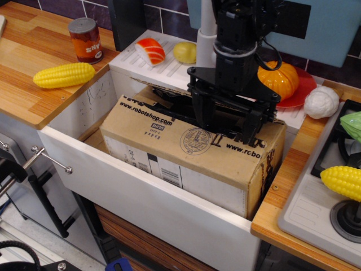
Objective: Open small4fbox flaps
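Note:
The small4fbox (186, 161) is a brown cardboard box printed "www.robotshop.com", with a round stamp and a barcode label. It lies in the white sink basin (141, 197). Its near flap (163, 127) lies almost flat. The far flap (161, 90) is slightly raised behind a dark gap with torn black tape. My black gripper (225, 127) is open, its two fingers spread wide. The fingertips (201, 121) are down at the seam between the flaps, right of the box's middle. Whether they reach under a flap is hidden.
A toy corn (63, 74) and a can (86, 39) are on the left wooden counter. Sushi (150, 51), a yellow fruit (185, 52), a pumpkin on a red plate (279, 79) and a white garlic (321, 101) lie behind. Another corn (343, 182) sits on the stove at right.

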Robot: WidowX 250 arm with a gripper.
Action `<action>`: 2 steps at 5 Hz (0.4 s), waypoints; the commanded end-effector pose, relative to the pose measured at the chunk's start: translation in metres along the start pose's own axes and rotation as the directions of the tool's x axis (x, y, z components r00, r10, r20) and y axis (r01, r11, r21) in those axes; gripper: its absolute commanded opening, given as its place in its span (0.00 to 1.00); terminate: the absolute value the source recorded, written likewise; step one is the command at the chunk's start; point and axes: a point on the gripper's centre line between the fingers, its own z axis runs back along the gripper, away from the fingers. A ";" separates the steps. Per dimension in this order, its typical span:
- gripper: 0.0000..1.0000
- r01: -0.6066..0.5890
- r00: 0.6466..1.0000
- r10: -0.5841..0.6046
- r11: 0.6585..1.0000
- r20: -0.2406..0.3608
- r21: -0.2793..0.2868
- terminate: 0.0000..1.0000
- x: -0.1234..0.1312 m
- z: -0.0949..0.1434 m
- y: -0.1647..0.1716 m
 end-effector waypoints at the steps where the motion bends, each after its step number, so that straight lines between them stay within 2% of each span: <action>1: 1.00 0.050 0.996 -0.051 0.999 0.080 0.008 0.00 0.024 0.019 0.009; 2: 1.00 0.063 0.994 -0.064 0.998 0.087 0.019 0.00 0.034 0.024 0.012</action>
